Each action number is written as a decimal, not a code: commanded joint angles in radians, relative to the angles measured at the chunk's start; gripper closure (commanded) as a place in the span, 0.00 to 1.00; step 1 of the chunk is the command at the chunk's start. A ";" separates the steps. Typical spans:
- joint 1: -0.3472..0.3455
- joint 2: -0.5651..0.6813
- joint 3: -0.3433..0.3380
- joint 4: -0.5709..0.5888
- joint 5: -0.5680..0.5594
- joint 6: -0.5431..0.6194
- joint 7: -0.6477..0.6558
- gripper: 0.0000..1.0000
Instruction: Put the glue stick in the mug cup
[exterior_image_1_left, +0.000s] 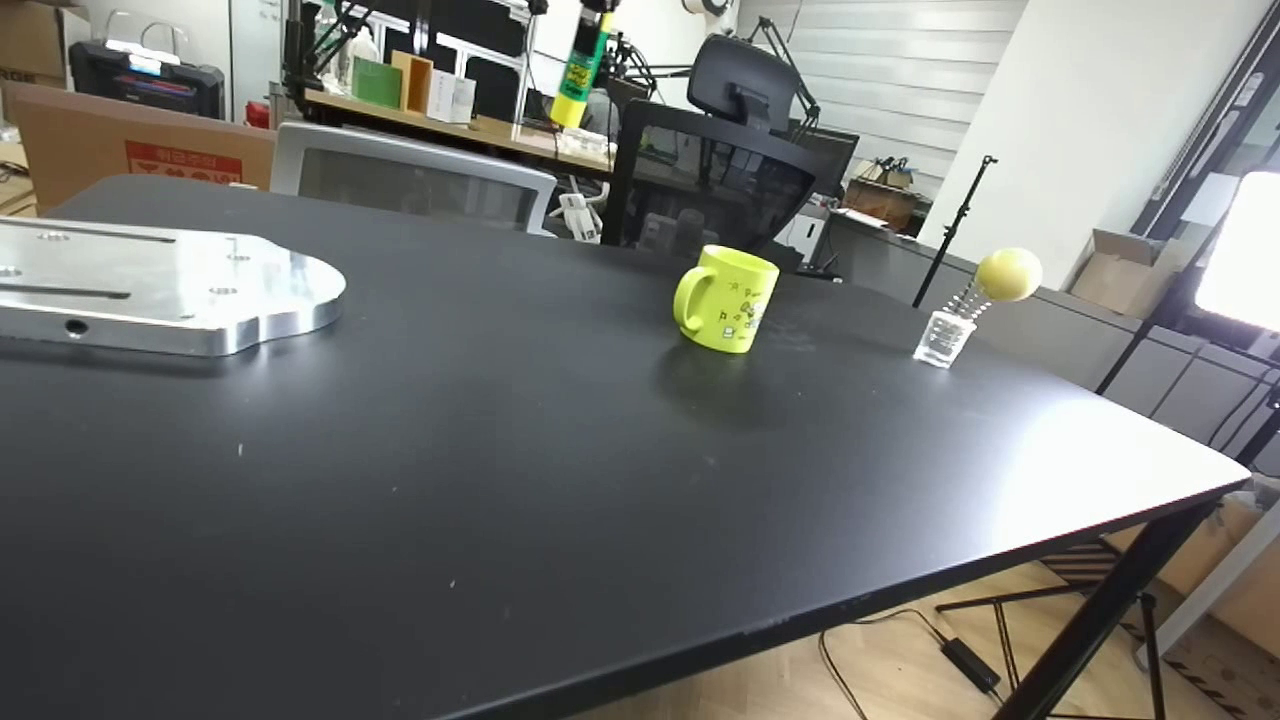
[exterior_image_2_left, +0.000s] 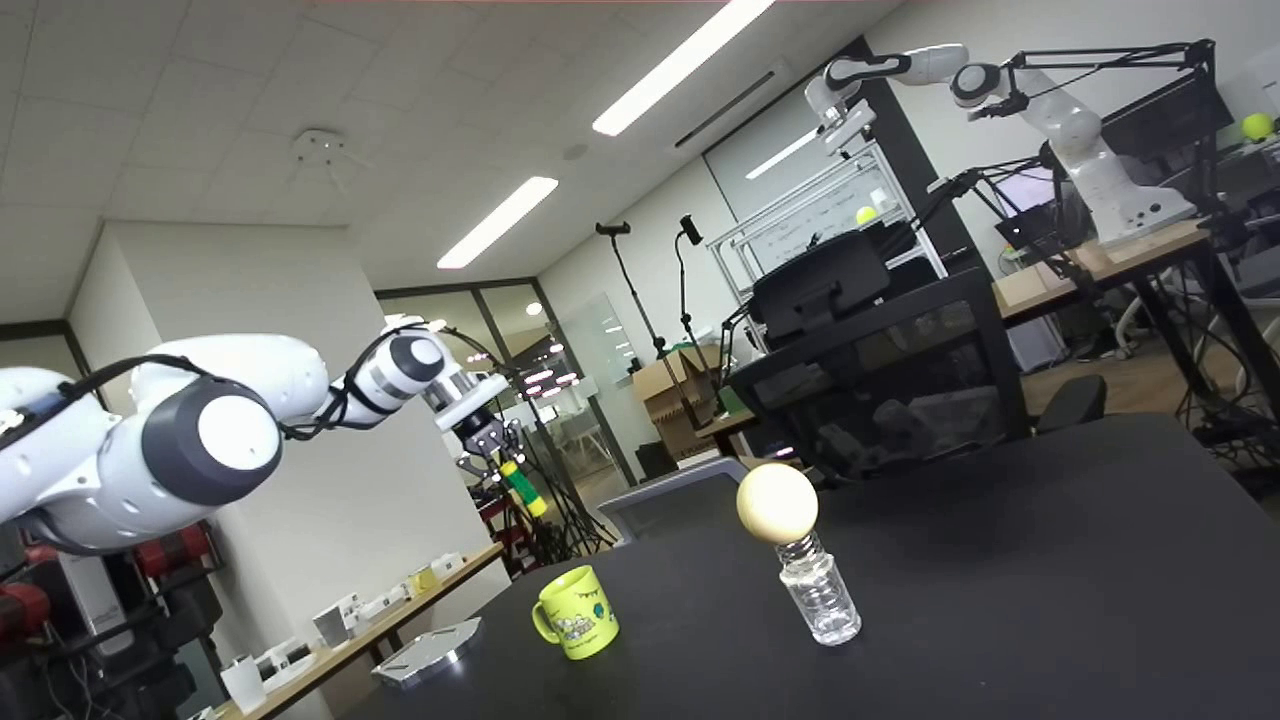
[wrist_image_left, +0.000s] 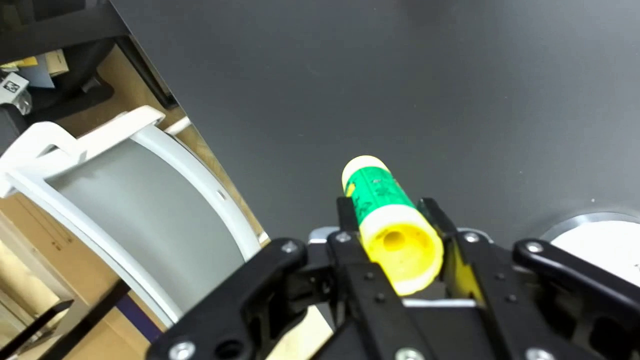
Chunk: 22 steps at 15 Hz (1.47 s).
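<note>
Metal plate (exterior_image_1_left: 150, 280) lies at far left on the table (exterior_image_1_left: 480, 480) in an exterior view. Next, the pincer (wrist_image_left: 387, 215) pinches the glue stick (exterior_image_1_left: 579, 75) in the air, yellow end down. Further right, well below it, the mug cup (exterior_image_1_left: 730, 305) stands on its base, handle to the left; rightmost, a clear holder (exterior_image_1_left: 945, 338) bears a yellow ball (exterior_image_1_left: 1010, 275).

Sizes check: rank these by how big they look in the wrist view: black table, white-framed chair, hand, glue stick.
Largest to smallest:
1. Black table
2. White-framed chair and hand: too close to rank, the hand being nearer the camera
3. Glue stick
</note>
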 joint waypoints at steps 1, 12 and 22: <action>-0.058 -0.030 -0.006 -0.038 0.030 -0.031 0.043 0.91; -0.069 -0.058 -0.005 -0.042 0.030 -0.223 0.029 0.91; -0.065 -0.039 -0.004 -0.038 0.029 -0.196 0.014 0.91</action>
